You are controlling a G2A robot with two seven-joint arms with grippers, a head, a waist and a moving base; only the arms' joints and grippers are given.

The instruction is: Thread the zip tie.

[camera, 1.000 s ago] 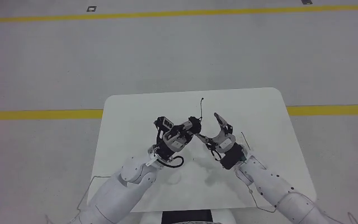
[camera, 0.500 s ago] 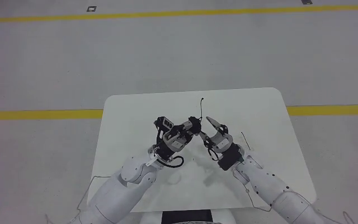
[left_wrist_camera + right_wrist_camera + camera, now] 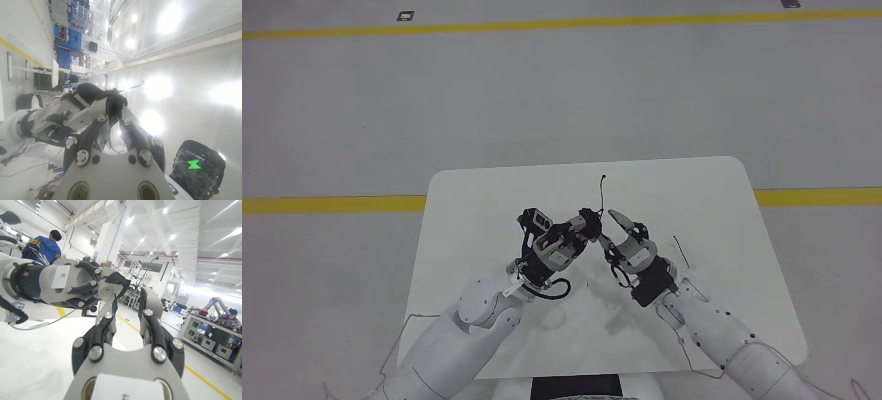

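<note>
- From above, my left gripper is raised over the middle of the table, fingers pinched together on the lower part of the zip tie. The tie's thin free length stands up out of the pinch and points away from me.
- In the same view, my right gripper sits just beside the left one with its fingers spread and nothing between them. I judge this to be the hand-over stage: the tie is presented but no loop is formed yet.
- At my left wrist, my left gripper is clamped on the zip tie. The strap juts past the fingertips and ends in a small hooked tip. My right gripper crowds in close alongside.
- At my right wrist, my right gripper is partly open and holds nothing. My left gripper is just ahead of it, and the zip tie rises in a slight curve beyond my fingertips.
- Next, I think my right fingers must close on the free length well clear of the left's pinch, then bend it round toward the head. I cannot tell which end carries the head, so aim matters; the strap looks springy and could flick out of a shallow grip.
</note>
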